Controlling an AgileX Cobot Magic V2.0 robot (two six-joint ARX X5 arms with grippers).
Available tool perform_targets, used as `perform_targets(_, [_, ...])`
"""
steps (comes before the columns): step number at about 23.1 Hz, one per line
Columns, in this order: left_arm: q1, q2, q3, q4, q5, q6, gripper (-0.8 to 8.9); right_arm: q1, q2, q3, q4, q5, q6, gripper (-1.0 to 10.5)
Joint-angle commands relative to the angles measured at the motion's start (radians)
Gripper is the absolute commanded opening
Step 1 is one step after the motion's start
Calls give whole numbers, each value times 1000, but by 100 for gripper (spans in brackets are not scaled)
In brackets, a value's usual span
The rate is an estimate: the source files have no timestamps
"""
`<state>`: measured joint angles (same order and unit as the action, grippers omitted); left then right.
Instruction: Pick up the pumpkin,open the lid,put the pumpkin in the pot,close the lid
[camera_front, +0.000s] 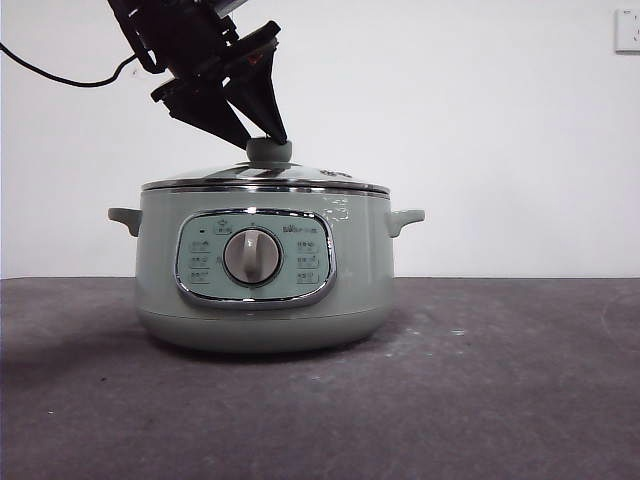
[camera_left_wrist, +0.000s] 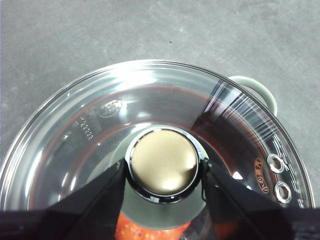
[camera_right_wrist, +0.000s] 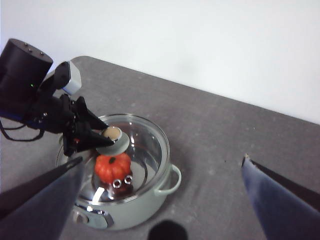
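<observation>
The left gripper (camera_front: 262, 138) is clamping the lid (camera_front: 265, 178) knob, seated on the pot (camera_front: 262, 290); the pumpkin (camera_right_wrist: 112, 167) is sitting inside; the right gripper (camera_right_wrist: 160, 200), jaws apart, is hovering over open table (camera_right_wrist: 225, 145) at the pot's 3 o'clock.

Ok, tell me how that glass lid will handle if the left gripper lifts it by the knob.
The lid looks like rigid glass, so probably fragile if dropped. The left gripper has only the small round knob between its jaws, so the wide dome may swing or tilt. The knob's smooth, shiny top suggests it could slip.

Glossy glass lid (camera_left_wrist: 150, 110); glossy pot (camera_front: 260, 310), glossy pumpkin (camera_right_wrist: 112, 167)
</observation>
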<state>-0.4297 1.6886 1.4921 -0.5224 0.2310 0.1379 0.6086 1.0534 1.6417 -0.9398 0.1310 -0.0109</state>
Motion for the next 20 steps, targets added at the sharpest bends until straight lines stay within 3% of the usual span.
perform_targets(1, [-3, 8, 8, -22, 4, -3, 24, 2, 0, -2, -16, -2, 10, 598])
perform_targets(3, [-3, 8, 8, -27, 4, -3, 162, 2, 0, -2, -34, -2, 10, 598])
perform_targets(5, [-3, 8, 8, -29, 5, -3, 364, 2, 0, -2, -49, -2, 10, 598])
perform_targets(7, [-3, 8, 8, -29, 5, -3, 466, 2, 0, -2, -64, -3, 10, 598])
perform_targets(20, [-3, -64, 12, -82, 6, -6, 472, 1, 0, -2, -189, -83, 18, 598])
